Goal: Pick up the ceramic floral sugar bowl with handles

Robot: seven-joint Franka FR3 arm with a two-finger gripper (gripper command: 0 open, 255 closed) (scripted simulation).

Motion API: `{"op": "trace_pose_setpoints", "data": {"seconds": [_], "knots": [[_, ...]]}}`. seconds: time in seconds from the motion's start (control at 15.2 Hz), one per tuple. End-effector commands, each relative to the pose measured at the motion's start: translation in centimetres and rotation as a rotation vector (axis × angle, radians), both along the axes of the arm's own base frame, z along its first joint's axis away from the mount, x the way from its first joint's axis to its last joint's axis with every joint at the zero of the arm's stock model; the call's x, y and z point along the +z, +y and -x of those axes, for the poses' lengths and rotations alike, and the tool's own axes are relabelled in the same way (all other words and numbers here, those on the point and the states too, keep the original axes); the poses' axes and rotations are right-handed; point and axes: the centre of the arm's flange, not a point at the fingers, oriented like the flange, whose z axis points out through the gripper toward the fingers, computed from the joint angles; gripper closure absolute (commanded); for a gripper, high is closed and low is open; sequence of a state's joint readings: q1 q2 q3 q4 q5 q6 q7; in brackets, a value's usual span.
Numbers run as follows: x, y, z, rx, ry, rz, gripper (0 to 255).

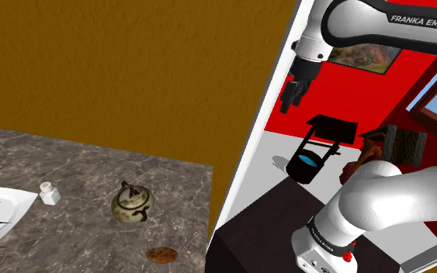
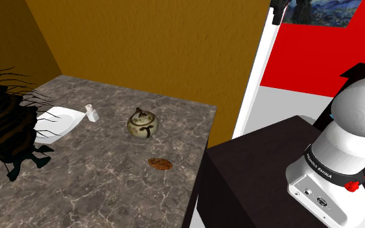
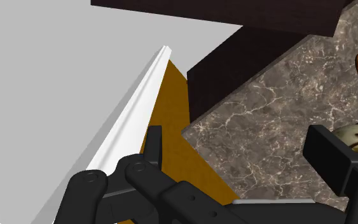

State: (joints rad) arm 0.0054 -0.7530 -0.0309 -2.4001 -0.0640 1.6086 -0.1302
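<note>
We see the sugar bowl (image 1: 132, 203), pale and cream-green with dark brown markings and a small lid knob, standing upright on the grey marbled counter (image 1: 77, 167). It sits between a small white shaker (image 1: 49, 192) and a flat brown disc (image 1: 162, 255), apart from both. The gripper (image 1: 293, 99) hangs high above the counter's edge, well away from the bowl. In the wrist view its fingers (image 3: 153, 145) stand wide apart, empty, touching nothing. We read "FRANKA EMIKA" (image 1: 421, 21) on the arm. The second exterior view adds a dark spiky plant (image 2: 2, 123) beside a white plate (image 2: 61, 122).
</note>
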Motion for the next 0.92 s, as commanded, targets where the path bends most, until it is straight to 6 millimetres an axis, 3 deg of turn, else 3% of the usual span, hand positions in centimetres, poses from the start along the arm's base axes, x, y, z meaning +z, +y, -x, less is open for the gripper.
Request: {"op": "trace_pose_setpoints", "data": {"seconds": [0.0,0.86], "knots": [[0.0,0.0,0.0,0.000,0.000,0.000,0],[-9.7,12.8,-5.8,-0.002,-0.004,-0.003,0]]}}
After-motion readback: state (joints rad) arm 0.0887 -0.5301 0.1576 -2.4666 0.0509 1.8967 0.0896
